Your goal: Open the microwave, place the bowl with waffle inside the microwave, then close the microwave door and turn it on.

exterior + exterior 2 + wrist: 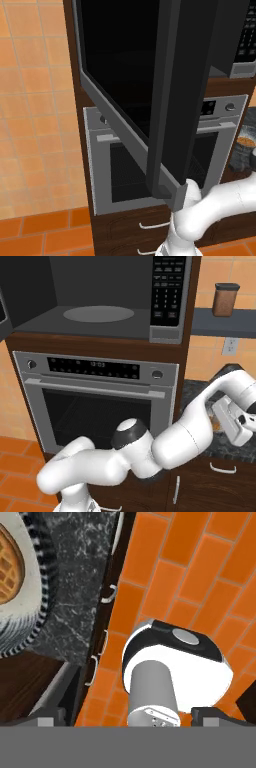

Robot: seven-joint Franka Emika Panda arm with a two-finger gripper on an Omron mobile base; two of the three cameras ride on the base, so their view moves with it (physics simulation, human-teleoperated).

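Bowl (pixel 22 587) with the waffle (pixel 10 567) inside sits on the dark speckled counter (pixel 80 592) right of the oven (pixel 100 401). Microwave (pixel 110 296) above stands open, its door (pixel 145 100) swung wide, cavity bare except the turntable. Gripper (pixel 235 423) hovers beside the bowl, jaws spread wide, holding nothing.

1. The open microwave door (pixel 150 90) runs off the top of the left base view and covers most of the microwave (pixel 240 45) cavity behind it.
2. The door also hides the middle of the oven (pixel 120 165) front.
3. The bowl (pixel 30 612) with its waffle (pixel 10 567) is cut off by the left edge of the hand view.
4. In the right base view the arm covers the oven's lower right corner.
5. The oven display (pixel 97 364) is too small to read.
6. The keypad (pixel 167 286) labels are illegible.
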